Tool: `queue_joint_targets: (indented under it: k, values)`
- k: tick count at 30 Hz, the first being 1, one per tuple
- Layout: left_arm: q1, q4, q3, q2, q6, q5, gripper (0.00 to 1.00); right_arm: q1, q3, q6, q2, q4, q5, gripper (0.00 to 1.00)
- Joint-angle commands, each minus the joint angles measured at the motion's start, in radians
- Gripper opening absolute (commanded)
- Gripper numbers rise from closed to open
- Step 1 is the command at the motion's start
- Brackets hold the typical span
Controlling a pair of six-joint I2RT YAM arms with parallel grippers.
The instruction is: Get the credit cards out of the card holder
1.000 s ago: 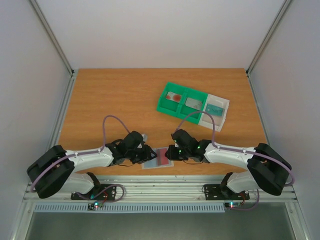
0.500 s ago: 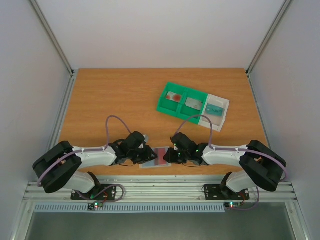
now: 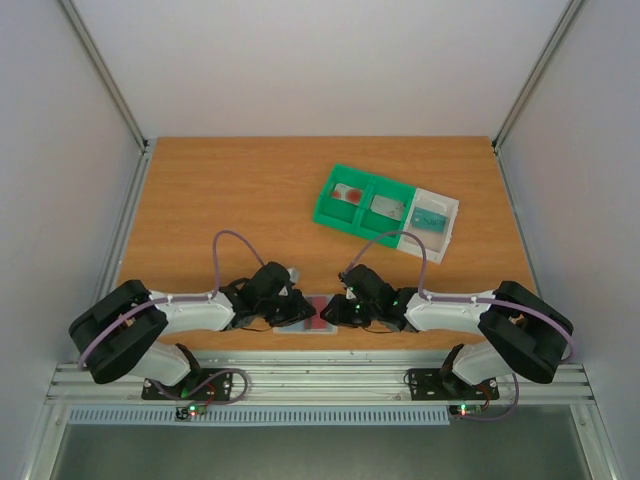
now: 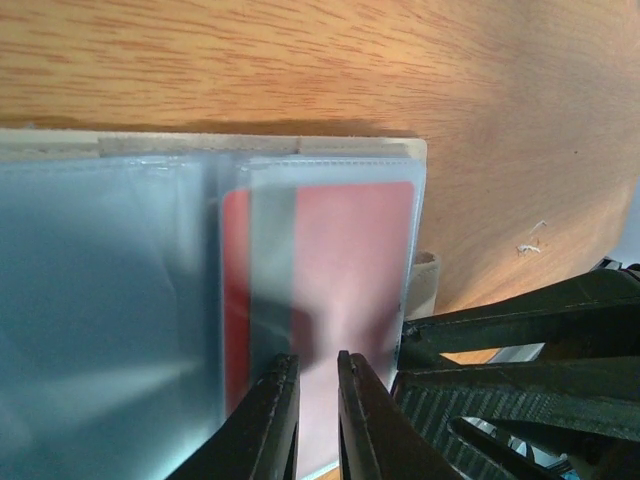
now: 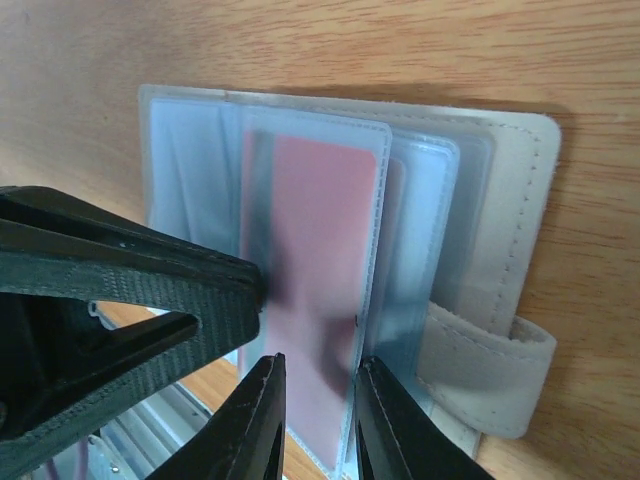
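Observation:
The card holder lies open at the table's near edge, between both grippers. Its beige outside and closure tab show in the right wrist view, and its grey-blue sleeves in the left wrist view. A dark red credit card sits inside a clear sleeve and also shows in the right wrist view. My left gripper has its jaws a narrow gap apart, tips on that sleeve. My right gripper is open and straddles the same sleeve from the other side. The pale card cannot be made out.
A green two-compartment tray with a white tray beside it stands at the back right, each holding small items. The table's front edge and a metal rail run just below the card holder. Both grippers nearly touch.
My right gripper has moved slightly left towards the left gripper over the card holder, and both now cover most of it. The card holder has shifted slightly to the left.

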Motion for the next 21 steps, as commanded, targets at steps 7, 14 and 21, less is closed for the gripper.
queue_joint_targets:
  k: [7, 14, 21]
  values:
    - [0.001, 0.035, -0.03, -0.064, -0.018, -0.019, 0.22, 0.007, -0.024, 0.052, 0.011, 0.13, -0.048, 0.22]
    - [0.02, -0.206, -0.027, -0.245, 0.013, -0.124, 0.28, 0.008, -0.036, 0.08, 0.044, 0.192, -0.07, 0.23]
    - [0.109, -0.405, -0.055, -0.372, 0.059, -0.18, 0.33, 0.007, -0.045, 0.101, 0.071, 0.257, -0.087, 0.23]
